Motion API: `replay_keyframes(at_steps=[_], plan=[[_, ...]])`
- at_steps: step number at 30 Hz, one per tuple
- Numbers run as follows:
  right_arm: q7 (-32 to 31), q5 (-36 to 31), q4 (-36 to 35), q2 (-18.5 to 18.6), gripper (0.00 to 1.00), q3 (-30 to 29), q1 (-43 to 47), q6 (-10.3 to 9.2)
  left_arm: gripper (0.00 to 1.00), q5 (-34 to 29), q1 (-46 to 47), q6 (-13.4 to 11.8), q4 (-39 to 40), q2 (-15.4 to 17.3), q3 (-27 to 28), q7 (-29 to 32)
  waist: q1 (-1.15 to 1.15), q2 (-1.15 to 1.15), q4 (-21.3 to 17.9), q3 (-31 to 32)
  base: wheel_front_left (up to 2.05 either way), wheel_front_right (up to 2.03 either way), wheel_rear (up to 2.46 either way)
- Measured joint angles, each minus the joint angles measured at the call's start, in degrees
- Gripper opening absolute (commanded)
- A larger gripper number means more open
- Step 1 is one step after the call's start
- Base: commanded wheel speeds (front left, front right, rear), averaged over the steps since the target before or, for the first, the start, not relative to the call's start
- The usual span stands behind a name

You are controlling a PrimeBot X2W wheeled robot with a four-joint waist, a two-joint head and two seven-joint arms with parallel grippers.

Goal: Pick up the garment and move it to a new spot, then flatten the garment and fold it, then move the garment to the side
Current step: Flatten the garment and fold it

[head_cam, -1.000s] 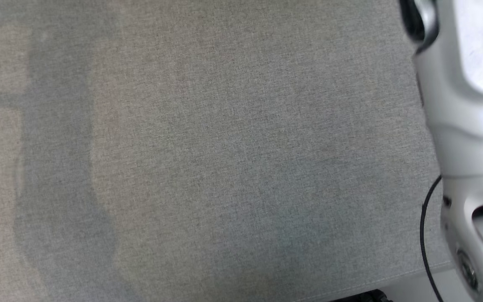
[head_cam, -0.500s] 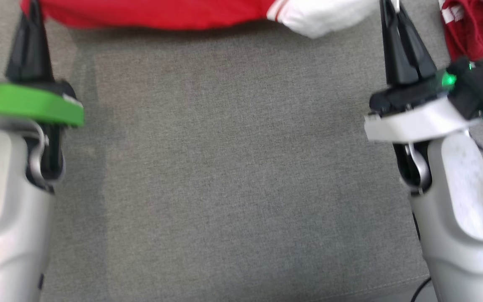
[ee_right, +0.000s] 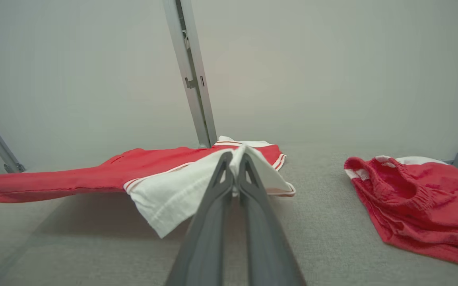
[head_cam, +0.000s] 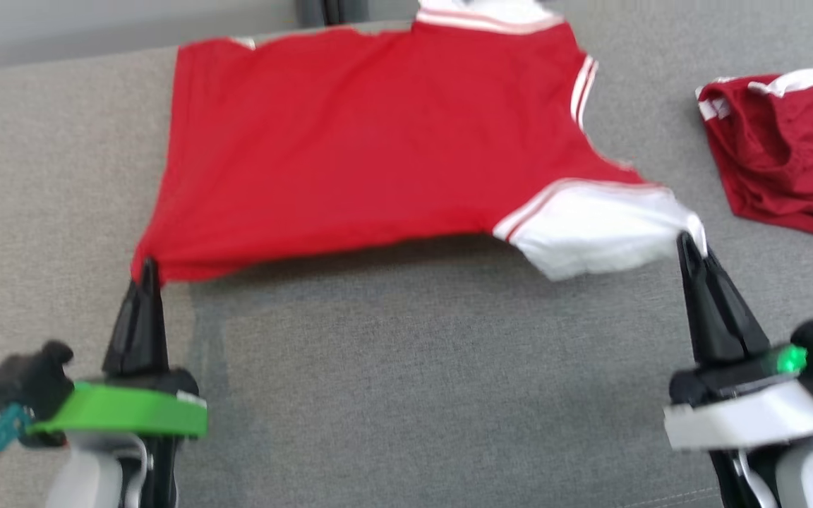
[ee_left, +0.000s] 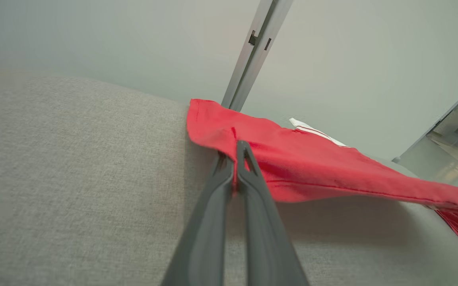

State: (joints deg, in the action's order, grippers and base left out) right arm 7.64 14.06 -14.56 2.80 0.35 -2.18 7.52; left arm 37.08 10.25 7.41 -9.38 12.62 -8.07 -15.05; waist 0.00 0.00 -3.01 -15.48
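Note:
The garment [head_cam: 378, 148] is a red T-shirt with white sleeves and striped trim, stretched out over the grey cloth surface [head_cam: 420, 381] with its near edge lifted. My left gripper [head_cam: 147, 267] is shut on the shirt's near left hem corner [ee_left: 229, 137]. At the near right, my right gripper [head_cam: 689, 243] is shut on the white sleeve [head_cam: 590, 233]. In the right wrist view that sleeve [ee_right: 165, 194] hangs from my gripper [ee_right: 237, 157] above the cloth, and the red body [ee_right: 94, 176] stretches away to the left.
A crumpled pair of dark red shorts [head_cam: 787, 162] with white trim lies at the right, also in the right wrist view [ee_right: 420, 198]. Grey metal posts [ee_right: 191, 71] and a pale wall stand behind the surface. Bare cloth lies between my two arms.
The head camera has tilted up, so the picture went from bare cloth to the whole shirt and shorts. Both grippers were gripping the shirt's near edge half a second ago and still are.

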Motion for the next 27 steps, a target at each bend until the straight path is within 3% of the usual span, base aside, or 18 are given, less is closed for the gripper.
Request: replay_keyframes(at_steps=[7, 11, 19, 27], plan=[[-4.6, 1.71, -7.69, 0.02, 0.0, -1.78, 13.13, 0.0, 0.0, -0.49, -12.39, -1.91, 6.77, -0.89, -0.11, 0.43, 0.0, 0.0, 0.21, 5.56, 0.0, 0.0, 0.0], [-5.63, 2.72, -8.12, 0.02, 0.0, -1.99, 16.01, 0.0, 0.0, 0.41, -16.47, -2.97, 9.23, -1.53, -1.18, 2.52, 0.0, 0.0, 0.3, 7.68, 0.0, 0.0, 0.0], [-6.28, 1.98, -0.84, 0.01, 0.0, -0.2, 12.62, 0.0, 0.0, 2.54, -15.95, -2.6, 4.65, -2.92, -3.5, 5.5, 0.0, 0.0, 0.96, 8.85, 0.0, 0.0, 0.0], [-5.63, 1.93, 8.75, 0.02, 0.0, 0.41, 4.82, 0.0, 0.0, 7.72, -9.5, -1.44, -1.86, -5.36, -3.25, 6.41, 0.0, 0.0, 1.35, 7.59, 0.0, 0.0, 0.0]])
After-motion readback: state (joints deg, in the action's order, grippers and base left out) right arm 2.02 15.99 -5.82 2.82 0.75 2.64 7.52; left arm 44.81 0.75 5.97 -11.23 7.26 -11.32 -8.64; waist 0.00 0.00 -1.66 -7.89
